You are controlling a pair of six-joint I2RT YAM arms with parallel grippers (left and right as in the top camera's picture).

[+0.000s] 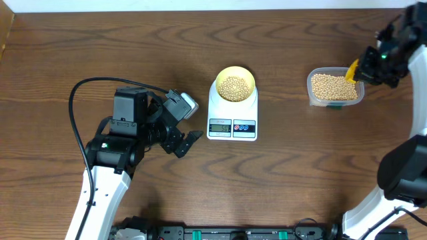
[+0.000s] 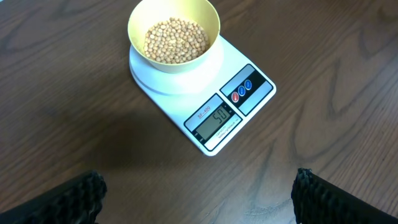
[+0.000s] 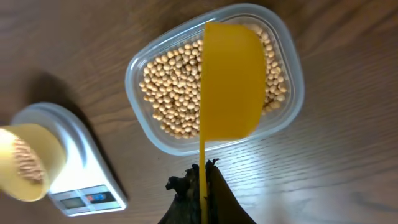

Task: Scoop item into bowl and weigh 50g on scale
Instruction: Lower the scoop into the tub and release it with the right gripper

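bowl of beans sits on scale; display looks on target, so stop adding. right gripper pinches scoop over tub; keep it there. left gripper is spread wide, keep it off the scale.

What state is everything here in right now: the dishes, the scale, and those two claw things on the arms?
Scale: switched on, display seems to read 50.
Bowl: standing on the scale, partly filled with beans.
Tub: open, no lid, beans inside.
Scoop: held by its handle, turned on edge above the tub.
Left gripper: open, empty.
Right gripper: shut on the scoop's handle.
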